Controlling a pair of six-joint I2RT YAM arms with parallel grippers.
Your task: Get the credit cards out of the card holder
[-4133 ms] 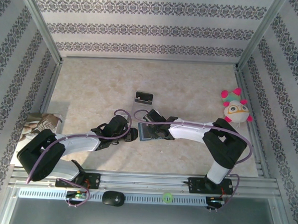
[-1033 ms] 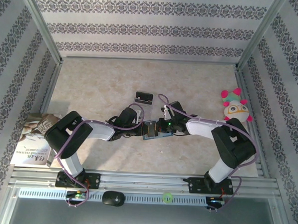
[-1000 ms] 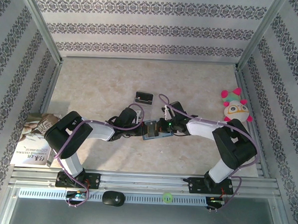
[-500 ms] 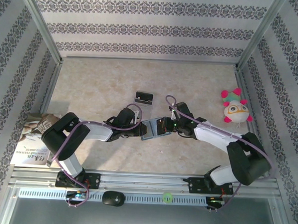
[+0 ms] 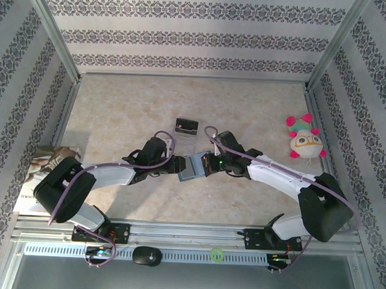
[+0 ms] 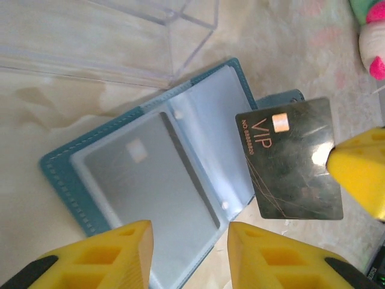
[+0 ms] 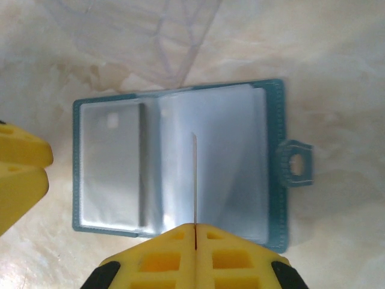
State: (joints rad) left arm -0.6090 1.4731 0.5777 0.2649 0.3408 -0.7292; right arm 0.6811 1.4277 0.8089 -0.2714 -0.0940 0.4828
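**A:** From above, what has changed?

**B:** The left arm lies lower and more stretched out than half a second ago. The card holder [image 5: 190, 166] has stayed about the middle of the worktop [image 5: 117, 108], just in front of the clear stand [image 5: 187, 126]. The left gripper [image 5: 171, 167] is at its left end and the right gripper [image 5: 213, 163] at its right. What the right one carries is too small to tell here.

**A:** And the left wrist?

**B:** The holder is lying open. The left jaws stand apart, straddling its near edge, though I can't tell whether they press on it. A dark VIP card [image 6: 289, 159] is wholly clear of the sleeves, pinched at one end by a yellow finger [image 6: 361, 174] of the right gripper.

**A:** Right wrist?

**B:** That card shows edge-on as a thin line, with the right jaws clamped together on it, above the holder's right-hand page.

**A:** So what does that mean for the task?

**B:** I'd say one card is out and needs setting down. A second card [image 7: 111, 171], grey, still sits in the left-hand sleeve, so the job looks about half done.
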